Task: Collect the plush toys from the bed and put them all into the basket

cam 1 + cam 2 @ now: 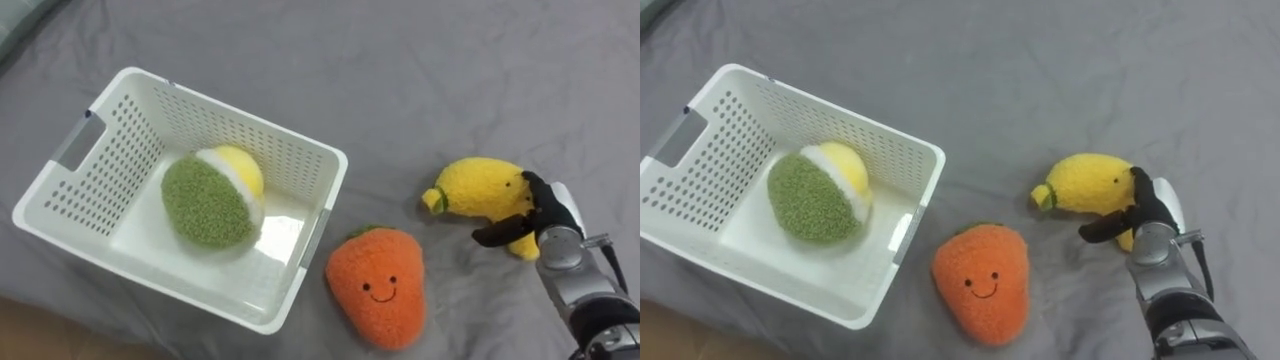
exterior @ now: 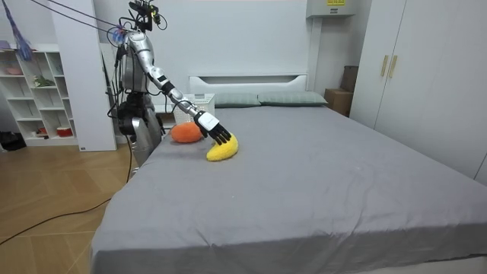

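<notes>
Our open right hand [image 1: 547, 216] is around the yellow plush banana [image 1: 480, 188] on the grey bed [image 1: 450, 60], at two o'clock from the orange plush carrot [image 1: 378, 285]; the white perforated plastic basket [image 1: 240, 113] sits at ten.

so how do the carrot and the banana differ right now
The carrot is orange with a smiling face; the banana is yellow with a green tip. The carrot lies free beside the basket; the banana has the right hand round its end. Both are plush, lying on the grey bed.
</notes>
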`<state>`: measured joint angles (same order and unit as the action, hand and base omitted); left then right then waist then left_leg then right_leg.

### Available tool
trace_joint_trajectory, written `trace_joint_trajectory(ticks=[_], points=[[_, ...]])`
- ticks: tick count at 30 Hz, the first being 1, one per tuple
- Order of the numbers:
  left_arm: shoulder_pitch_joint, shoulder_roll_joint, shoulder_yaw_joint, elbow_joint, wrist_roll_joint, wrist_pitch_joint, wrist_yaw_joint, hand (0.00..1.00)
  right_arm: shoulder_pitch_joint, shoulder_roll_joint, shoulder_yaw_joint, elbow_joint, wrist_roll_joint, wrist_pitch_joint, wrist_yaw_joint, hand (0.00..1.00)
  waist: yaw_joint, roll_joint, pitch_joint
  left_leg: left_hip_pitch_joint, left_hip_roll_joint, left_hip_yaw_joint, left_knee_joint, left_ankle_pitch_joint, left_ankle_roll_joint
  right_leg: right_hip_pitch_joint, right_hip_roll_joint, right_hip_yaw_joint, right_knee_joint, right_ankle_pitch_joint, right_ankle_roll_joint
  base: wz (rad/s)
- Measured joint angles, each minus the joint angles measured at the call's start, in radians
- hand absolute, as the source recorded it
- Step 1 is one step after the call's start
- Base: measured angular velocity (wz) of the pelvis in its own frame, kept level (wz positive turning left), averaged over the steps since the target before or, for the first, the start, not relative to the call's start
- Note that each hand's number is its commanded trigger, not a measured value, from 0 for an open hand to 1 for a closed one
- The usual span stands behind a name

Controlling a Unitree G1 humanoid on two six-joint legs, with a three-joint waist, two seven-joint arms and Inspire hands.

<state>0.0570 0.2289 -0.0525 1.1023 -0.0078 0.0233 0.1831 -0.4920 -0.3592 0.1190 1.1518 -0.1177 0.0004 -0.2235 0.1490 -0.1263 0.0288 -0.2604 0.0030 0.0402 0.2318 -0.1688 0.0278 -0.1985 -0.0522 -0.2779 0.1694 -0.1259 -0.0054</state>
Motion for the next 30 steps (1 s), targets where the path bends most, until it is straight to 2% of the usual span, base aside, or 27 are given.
trace_joint_trajectory(ticks=[8,10,16,21,30], points=[[0.000,0.003,-0.001,-0.002,0.000,-0.001,0.003,0.00,0.000,-0.006,0.014,0.041,-0.030,0.000,-0.071,0.00,0.021,0.003,0.0019,-0.014,-0.008,-0.011,0.002,0.001,-0.001,-0.011,0.001,-0.002,0.002,0.000,0.000,0.02],[-0.002,0.004,-0.001,0.000,0.000,-0.001,0.002,0.00,0.000,-0.012,0.014,0.052,-0.062,0.000,-0.098,0.00,0.022,0.006,0.0028,-0.024,-0.010,-0.019,0.003,0.005,-0.001,-0.015,-0.001,-0.015,0.001,0.000,0.000,0.16],[-0.003,0.003,-0.009,0.007,0.000,0.002,0.002,0.00,-0.001,-0.015,0.016,0.102,-0.103,-0.002,-0.187,0.00,0.041,0.017,0.0094,-0.030,-0.014,-0.034,0.004,0.008,-0.001,-0.015,-0.003,-0.029,-0.001,0.000,0.000,0.08],[-0.009,0.003,-0.010,0.007,0.000,0.018,0.003,0.00,-0.001,-0.019,0.016,0.132,-0.107,0.000,-0.243,0.00,0.045,0.021,0.0085,-0.035,-0.015,-0.038,0.004,0.010,0.000,-0.016,-0.005,-0.036,-0.001,0.000,0.000,0.03],[-0.012,0.003,-0.030,-0.001,0.000,0.021,0.011,0.00,-0.003,-0.039,0.016,0.132,-0.128,0.001,-0.329,0.00,0.051,0.025,0.0085,-0.045,-0.017,-0.046,0.006,0.021,-0.002,-0.025,-0.007,-0.041,0.002,0.001,-0.001,0.02]])
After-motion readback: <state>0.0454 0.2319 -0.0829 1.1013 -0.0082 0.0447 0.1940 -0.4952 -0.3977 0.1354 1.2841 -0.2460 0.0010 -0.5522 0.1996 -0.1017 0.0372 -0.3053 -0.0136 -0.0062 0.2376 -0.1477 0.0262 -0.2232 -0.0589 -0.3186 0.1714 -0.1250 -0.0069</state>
